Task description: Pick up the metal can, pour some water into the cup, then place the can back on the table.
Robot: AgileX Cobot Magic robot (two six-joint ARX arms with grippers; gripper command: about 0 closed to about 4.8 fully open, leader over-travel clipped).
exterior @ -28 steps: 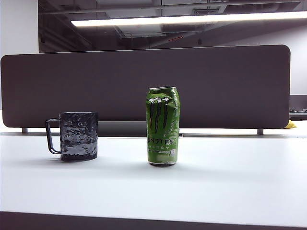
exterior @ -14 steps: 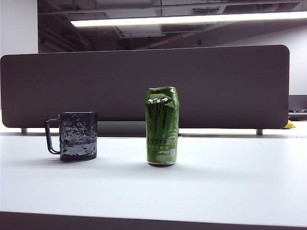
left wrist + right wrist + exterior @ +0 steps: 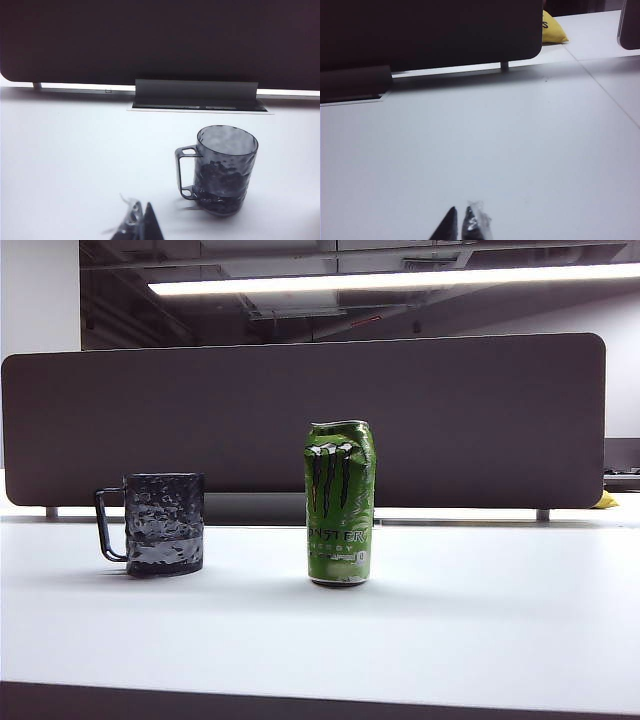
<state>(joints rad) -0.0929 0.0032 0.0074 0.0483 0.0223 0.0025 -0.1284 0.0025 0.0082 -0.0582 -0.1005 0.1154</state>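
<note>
1. While both arms sit outside the exterior view, the metal can (image 3: 340,505) stands upright on the table (image 3: 480,620), near the middle and free of any grip.
2. Cup (image 3: 164,524) is at 9 o'clock of the can in the exterior view, well apart from it, upright, with its handle turned away from the can.
3. Change over the last second: none to either object. Can and cup keep the same spots and poses in all three exterior pictures.
4. Left gripper (image 3: 142,225): fingertips drawn together, holding nothing, well above bare table with the cup (image 3: 225,170) near ahead of it.
5. Right gripper (image 3: 458,224): tips closed with only a sliver between them, empty, over bare table. Neither can nor cup shows in its wrist view.
6. Divider panel (image 3: 480,420) stands behind both objects.
7. Judgement: the can rests where the task wants it at the end. A darker band low in the cup may be water; I cannot confirm it.
</note>
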